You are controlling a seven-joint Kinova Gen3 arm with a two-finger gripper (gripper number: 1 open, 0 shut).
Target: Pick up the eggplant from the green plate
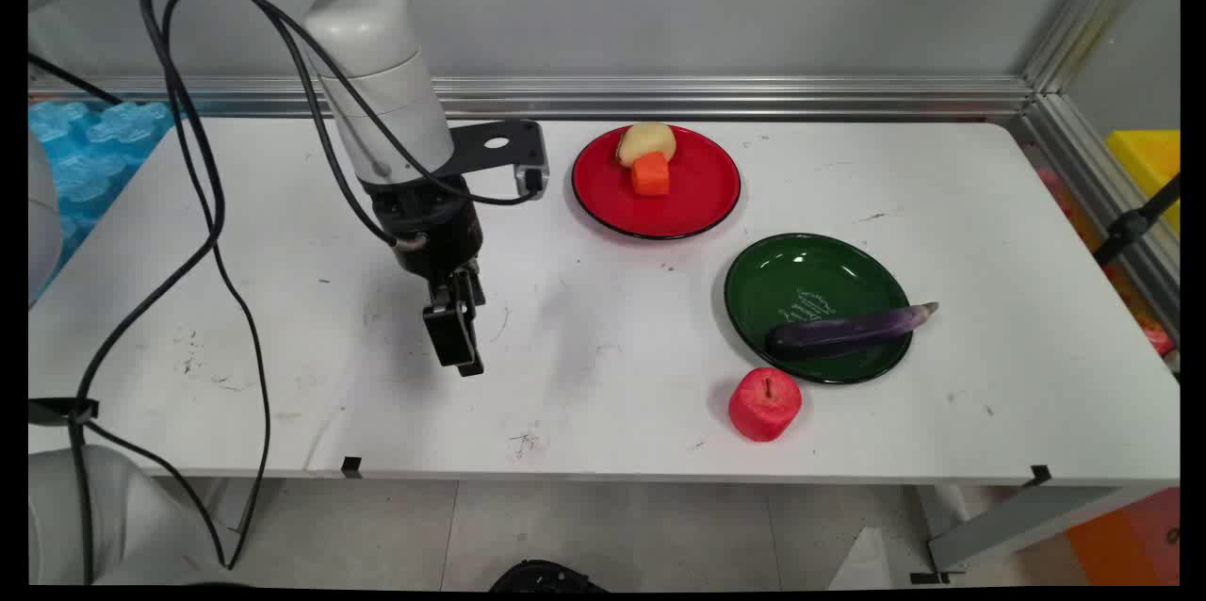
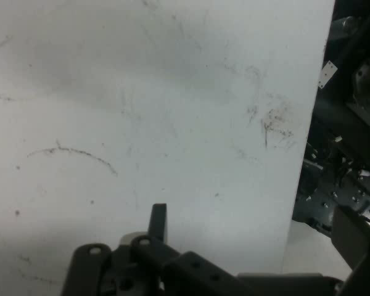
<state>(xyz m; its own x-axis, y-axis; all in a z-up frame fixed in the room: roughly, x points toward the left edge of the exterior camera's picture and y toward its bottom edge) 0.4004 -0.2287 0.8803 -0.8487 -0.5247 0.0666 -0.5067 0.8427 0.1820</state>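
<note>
Gripper point(image 1: 457, 337) low over bare tabletop point(image 1: 603, 375), carrying nothing; fingers wide open. Red apple point(image 1: 764, 404) at its 3 o'clock, well apart. Eggplant point(image 1: 848, 332) lies across green plate point(image 1: 815, 304). Potato point(image 1: 646, 142) and carrot piece point(image 1: 650, 175) sit touching on red plate point(image 1: 656, 182).

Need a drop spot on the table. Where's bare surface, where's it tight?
Bare: the table left of the gripper, and the middle strip between gripper and green plate. Also the right end. Crowded: red plate, green plate with eggplant, apple close together.
</note>
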